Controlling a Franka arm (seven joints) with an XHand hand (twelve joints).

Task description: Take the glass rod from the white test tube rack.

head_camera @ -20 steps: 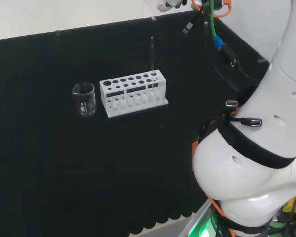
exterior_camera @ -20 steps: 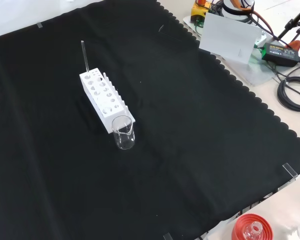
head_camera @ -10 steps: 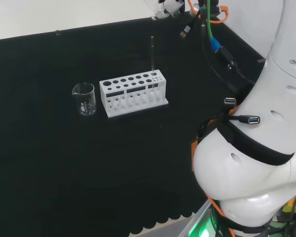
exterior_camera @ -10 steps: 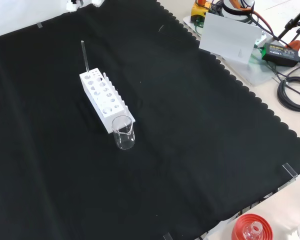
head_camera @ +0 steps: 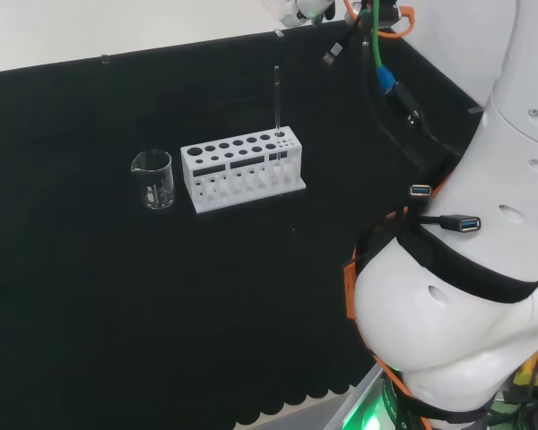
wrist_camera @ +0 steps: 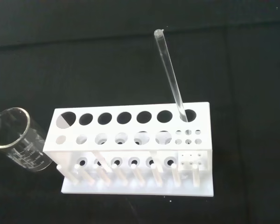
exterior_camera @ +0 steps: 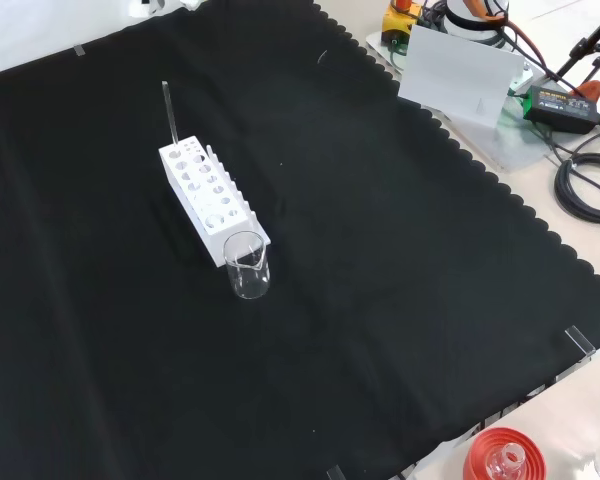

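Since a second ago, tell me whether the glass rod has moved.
No. In the head view the glass rod stands upright in the same end hole of the white test tube rack, and the beaker beside it is unchanged too.

Rack, rod and beaker on the black cloth, with the hand up at the far edge.
The hand [head_camera: 307,9] sits just past the cloth's far edge; nearer than it, the glass rod [head_camera: 276,106] stands upright in the white test tube rack [head_camera: 241,167], with a glass beaker [head_camera: 153,179] beyond the rack's other end.
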